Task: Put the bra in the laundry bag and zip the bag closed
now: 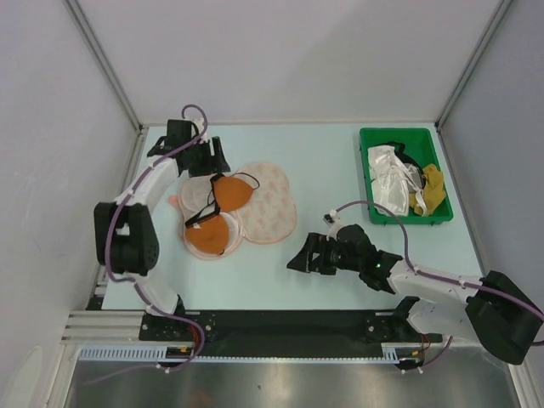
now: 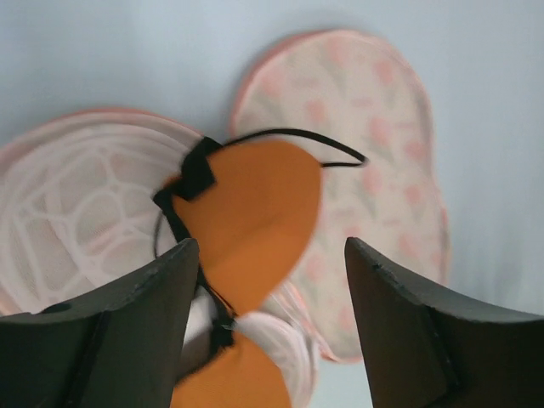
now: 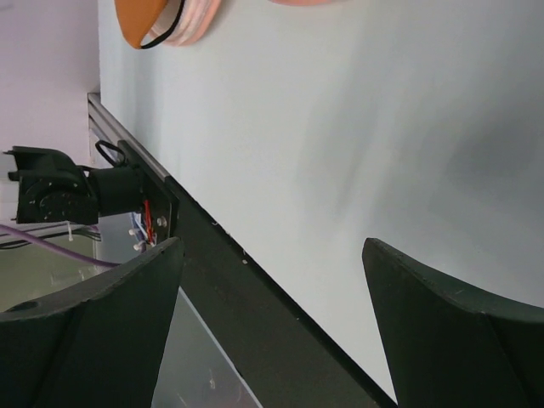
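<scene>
The orange bra (image 1: 223, 214) with thin black straps lies across the open laundry bag (image 1: 270, 204) at the table's left middle. One cup rests on the bag's white mesh half (image 1: 195, 194) and the other cup toward the near edge. The speckled pink half lies flat to the right. My left gripper (image 1: 206, 158) is open and empty, just behind the bag. In the left wrist view its gripper (image 2: 270, 246) hangs above the bra (image 2: 246, 212), the mesh panel (image 2: 76, 212) and the speckled half (image 2: 374, 153). My right gripper (image 1: 304, 255) is open and empty, right of the bag. The right wrist view (image 3: 272, 246) shows the bra's cup (image 3: 140, 21) far off.
A green plastic bin (image 1: 367, 174) with white, black and yellow clothing stands at the back right. The table's black front rail (image 3: 255, 289) runs close under the right gripper. Grey walls enclose the table on three sides.
</scene>
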Controlling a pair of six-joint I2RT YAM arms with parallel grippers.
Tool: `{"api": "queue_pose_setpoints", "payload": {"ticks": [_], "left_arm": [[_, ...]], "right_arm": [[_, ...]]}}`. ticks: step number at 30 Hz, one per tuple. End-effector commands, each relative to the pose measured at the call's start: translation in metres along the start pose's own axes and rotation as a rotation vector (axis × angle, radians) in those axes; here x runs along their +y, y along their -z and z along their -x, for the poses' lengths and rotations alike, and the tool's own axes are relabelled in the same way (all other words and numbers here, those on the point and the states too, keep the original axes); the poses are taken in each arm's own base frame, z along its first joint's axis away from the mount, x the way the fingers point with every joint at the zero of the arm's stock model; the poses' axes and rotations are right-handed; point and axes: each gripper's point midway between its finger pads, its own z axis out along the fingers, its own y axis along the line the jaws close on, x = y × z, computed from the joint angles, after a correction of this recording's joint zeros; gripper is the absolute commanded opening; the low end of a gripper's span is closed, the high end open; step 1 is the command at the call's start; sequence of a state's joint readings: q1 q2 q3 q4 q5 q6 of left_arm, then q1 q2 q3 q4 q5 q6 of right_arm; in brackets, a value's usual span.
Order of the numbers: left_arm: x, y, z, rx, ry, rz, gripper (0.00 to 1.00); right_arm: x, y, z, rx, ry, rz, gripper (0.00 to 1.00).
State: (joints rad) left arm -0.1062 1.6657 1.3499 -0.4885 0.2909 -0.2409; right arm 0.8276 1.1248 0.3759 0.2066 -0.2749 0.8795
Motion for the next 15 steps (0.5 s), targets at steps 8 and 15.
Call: {"api": "queue_pose_setpoints", "payload": {"ticks": [8, 15], "left_arm": [[0.052, -0.054, -0.026, 0.198, 0.008, 0.021, 0.75], [0.061, -0.071, -0.024, 0.193, 0.081, -0.020, 0.43]], "right_arm": [[0.010, -0.005, 0.016, -0.049, 0.071, 0.025, 0.91], [0.044, -0.077, 0.043, -0.037, 0.126, 0.082, 0.79]]}}
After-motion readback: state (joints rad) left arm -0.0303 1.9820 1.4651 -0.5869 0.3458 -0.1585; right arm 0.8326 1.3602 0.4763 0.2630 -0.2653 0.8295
